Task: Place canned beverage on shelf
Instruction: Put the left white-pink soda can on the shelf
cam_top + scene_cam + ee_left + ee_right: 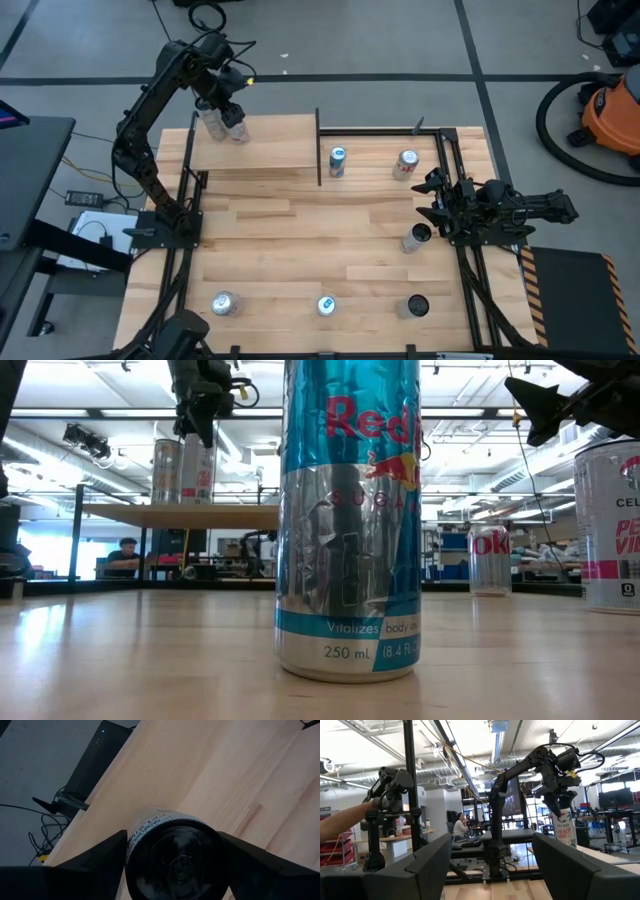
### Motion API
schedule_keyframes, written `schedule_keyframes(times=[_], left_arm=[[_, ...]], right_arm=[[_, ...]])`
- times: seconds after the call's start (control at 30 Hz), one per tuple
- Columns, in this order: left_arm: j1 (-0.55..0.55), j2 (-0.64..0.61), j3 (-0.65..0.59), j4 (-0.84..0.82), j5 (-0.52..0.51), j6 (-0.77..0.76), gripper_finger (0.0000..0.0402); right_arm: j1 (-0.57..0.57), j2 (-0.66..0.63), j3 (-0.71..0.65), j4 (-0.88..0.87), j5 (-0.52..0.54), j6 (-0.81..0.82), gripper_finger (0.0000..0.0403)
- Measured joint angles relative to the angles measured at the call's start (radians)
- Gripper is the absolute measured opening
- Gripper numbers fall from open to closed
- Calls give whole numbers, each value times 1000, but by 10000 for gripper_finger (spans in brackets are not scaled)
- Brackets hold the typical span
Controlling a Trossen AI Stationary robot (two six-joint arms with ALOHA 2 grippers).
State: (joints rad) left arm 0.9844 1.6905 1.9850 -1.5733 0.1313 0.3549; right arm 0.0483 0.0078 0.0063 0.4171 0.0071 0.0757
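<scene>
Left gripper [222,103], at the shelf's far left corner, with its fingers [95,862] spread on either side of a tall can [234,122] standing upright on the shelf [262,143]. The jaws look only just clear of the can wall, so whether any grip remains cannot be told. A second tall can [165,471] stands just beside it on the same panel.

Risk, as a judgement: a finger that drags on the can wall as the arm lifts away could tip the can, or knock it into its neighbour, and either could roll off the shelf's near edge onto the tabletop [300,235]. A straight upward retreat would lower that risk.

Right gripper [440,210] waits near the tabletop's right edge, fingers parted and holding nothing.

Other cans: a blue can [337,161] and a red-and-white can [406,164] near the far edge, one can [417,237] just beside the right gripper, and three more along the near edge [326,305]. All cans appear closed, so their contents cannot be seen.
</scene>
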Motion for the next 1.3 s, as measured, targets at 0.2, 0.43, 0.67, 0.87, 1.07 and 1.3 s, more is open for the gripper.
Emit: schedule_keyframes(times=[0.2, 0.43, 0.67, 0.87, 1.07, 1.3], left_arm=[[0, 2, 0, 1, -5, 18, 312], [0, 2, 0, 7, -3, 34, 313], [1, 1, 49, 17, -4, 30, 313], [0, 0, 147, 5, -6, -30, 314], [0, -4, 221, 3, -50, -138, 314], [-19, -4, 234, 1, -52, -281, 314]], right_arm=[[0, 0, 0, 0, 0, 0, 285], [0, 0, 0, 0, 0, 0, 285], [0, 0, 0, 0, 0, 0, 285], [0, 0, 0, 0, 0, 0, 285], [0, 0, 0, 0, 0, 0, 285], [0, 0, 0, 0, 0, 0, 285]])
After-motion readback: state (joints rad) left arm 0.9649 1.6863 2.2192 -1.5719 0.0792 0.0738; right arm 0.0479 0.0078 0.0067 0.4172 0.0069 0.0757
